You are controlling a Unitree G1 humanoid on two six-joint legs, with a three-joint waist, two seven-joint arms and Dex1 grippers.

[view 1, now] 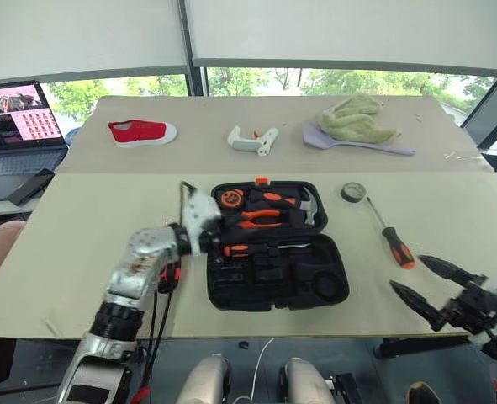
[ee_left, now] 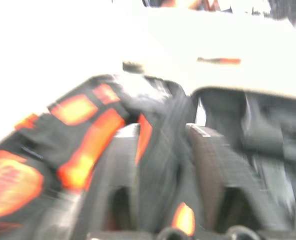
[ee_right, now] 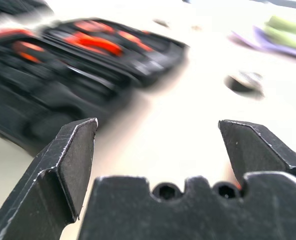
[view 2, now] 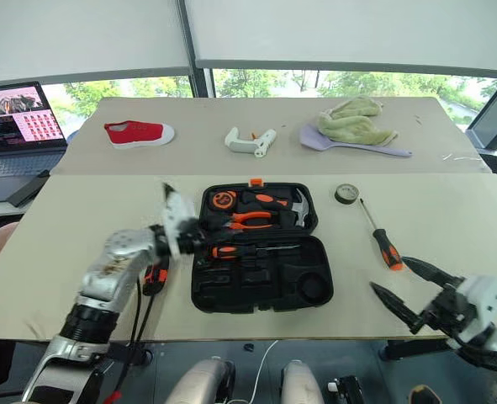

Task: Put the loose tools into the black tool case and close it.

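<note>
The black tool case lies open mid-table, with pliers, a hammer and a tape measure in its far half. A black-and-orange screwdriver lies in the near half. My left gripper is at the case's left edge; in the blurred left wrist view its fingers stand apart over the case with nothing clearly between them. An orange-and-black tool lies on the table under the left arm. A loose screwdriver and a small dark tape roll lie right of the case. My right gripper hangs open near the front right, holding nothing.
On the far table sit a red shoe, a white plastic part and a green cloth on a purple spatula. A laptop stands at the far left. The table's front edge runs just below the case.
</note>
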